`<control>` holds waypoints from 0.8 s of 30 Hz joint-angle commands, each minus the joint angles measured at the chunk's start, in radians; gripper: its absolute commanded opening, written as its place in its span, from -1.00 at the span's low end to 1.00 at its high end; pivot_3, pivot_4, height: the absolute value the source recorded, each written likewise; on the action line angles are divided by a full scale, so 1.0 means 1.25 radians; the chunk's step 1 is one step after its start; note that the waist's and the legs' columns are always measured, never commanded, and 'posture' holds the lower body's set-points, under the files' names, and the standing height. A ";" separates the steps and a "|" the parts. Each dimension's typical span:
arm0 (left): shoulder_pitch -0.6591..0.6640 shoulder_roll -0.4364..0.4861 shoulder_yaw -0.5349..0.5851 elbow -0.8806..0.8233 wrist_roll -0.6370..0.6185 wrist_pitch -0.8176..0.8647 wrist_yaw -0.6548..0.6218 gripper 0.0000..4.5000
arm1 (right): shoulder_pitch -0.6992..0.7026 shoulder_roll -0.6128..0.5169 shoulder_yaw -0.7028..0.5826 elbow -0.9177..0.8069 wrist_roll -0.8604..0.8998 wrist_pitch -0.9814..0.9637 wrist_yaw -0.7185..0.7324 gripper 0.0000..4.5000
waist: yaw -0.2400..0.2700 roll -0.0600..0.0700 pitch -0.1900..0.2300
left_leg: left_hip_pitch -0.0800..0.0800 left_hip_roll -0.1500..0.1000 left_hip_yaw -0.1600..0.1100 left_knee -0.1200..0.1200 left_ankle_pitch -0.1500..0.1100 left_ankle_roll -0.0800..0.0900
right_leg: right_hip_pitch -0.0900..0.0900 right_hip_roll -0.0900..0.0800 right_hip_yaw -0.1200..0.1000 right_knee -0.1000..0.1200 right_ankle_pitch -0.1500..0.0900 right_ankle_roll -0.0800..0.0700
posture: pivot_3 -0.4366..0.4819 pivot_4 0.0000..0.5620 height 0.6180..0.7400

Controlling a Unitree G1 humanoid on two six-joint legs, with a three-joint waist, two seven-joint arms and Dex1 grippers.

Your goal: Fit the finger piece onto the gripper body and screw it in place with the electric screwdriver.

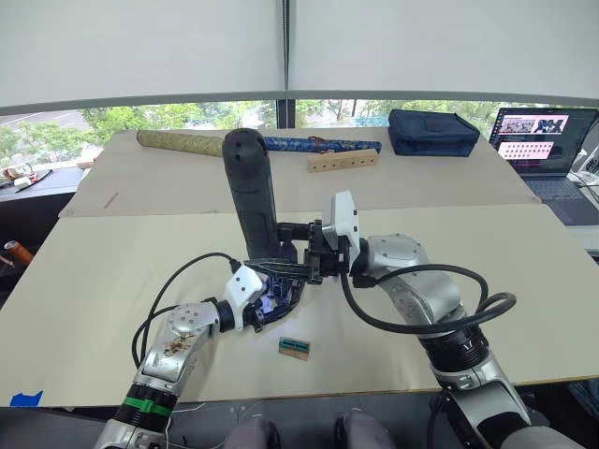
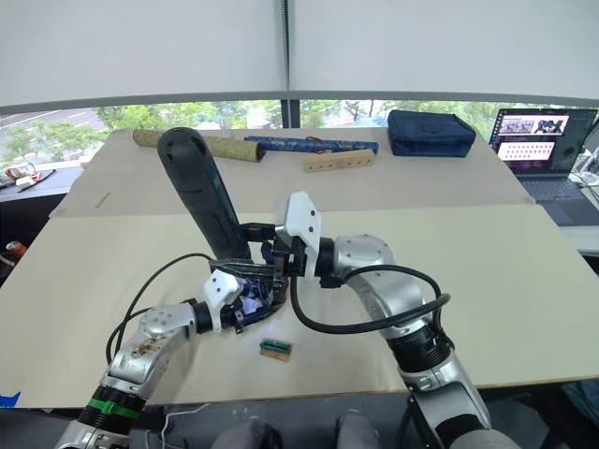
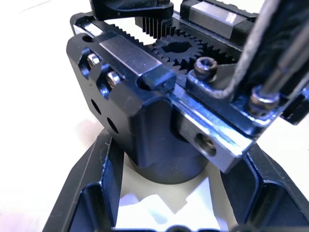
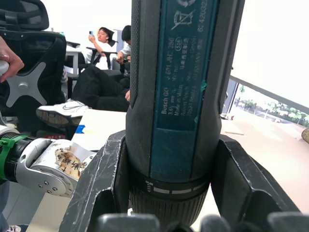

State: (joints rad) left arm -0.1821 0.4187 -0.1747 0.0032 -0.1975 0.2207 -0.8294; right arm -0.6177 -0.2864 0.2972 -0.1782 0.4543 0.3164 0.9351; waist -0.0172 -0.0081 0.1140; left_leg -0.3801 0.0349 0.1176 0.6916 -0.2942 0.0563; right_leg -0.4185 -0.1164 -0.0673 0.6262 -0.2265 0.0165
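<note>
The electric screwdriver (image 1: 253,192), a thick near-black cylinder, stands almost upright over the middle of the table with its rounded end up. My right gripper (image 4: 172,140) is shut on its lower part, a finger (image 4: 104,183) on each side. Its tip points down at the gripper body (image 3: 145,116), a black block with exposed gears and rail fittings. My left gripper (image 1: 279,288) is shut on that body just above the table, with the fingers (image 3: 91,193) flanking its round base. A thin metal bit (image 3: 285,67) reaches the body's edge. I cannot tell the finger piece apart from the body.
A small green and brown block (image 1: 294,347) lies near the table's front edge. At the back lie an olive roll (image 1: 178,142), a blue roll (image 1: 323,144), a wooden strip with holes (image 1: 343,160) and a dark blue case (image 1: 432,131). A laptop (image 1: 545,140) is at the far right. People (image 4: 104,63) sit in the background.
</note>
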 commanded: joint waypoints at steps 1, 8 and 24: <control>0.027 0.007 -0.017 0.006 -0.002 0.019 -0.019 0.02 | 0.001 -0.003 -0.021 0.032 0.003 0.008 0.011 -0.15 | 0.000 0.000 0.000 | 0.000 0.000 0.000 0.000 0.000 0.000 | 0.000 0.000 0.000 0.000 0.000 0.000 | -0.05 -0.47 1.00; 0.027 0.004 -0.017 0.015 0.003 0.012 -0.012 0.02 | -0.028 0.003 -0.077 -0.027 0.062 -0.012 0.042 -0.15 | 0.002 0.001 0.004 | -0.006 0.000 0.000 0.000 0.000 0.000 | -0.004 0.000 -0.001 -0.001 0.000 0.000 | -0.05 -0.47 1.00; 0.036 -0.007 -0.023 0.065 0.036 -0.069 0.019 0.02 | -0.032 -0.033 -0.110 -0.071 0.127 0.013 0.092 -0.15 | 0.003 0.001 0.008 | -0.007 -0.001 0.000 0.001 0.000 0.001 | -0.003 0.001 -0.002 -0.001 0.000 0.000 | -0.05 -0.47 1.00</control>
State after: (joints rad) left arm -0.1650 0.4072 -0.1781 0.0265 -0.1834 0.1178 -0.8052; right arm -0.6470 -0.3260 0.2000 -0.2103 0.5750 0.3355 1.0441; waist -0.0129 -0.0073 0.1239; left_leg -0.3883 0.0343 0.1174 0.6932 -0.2947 0.0574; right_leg -0.4228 -0.1157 -0.0700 0.6245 -0.2263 0.0167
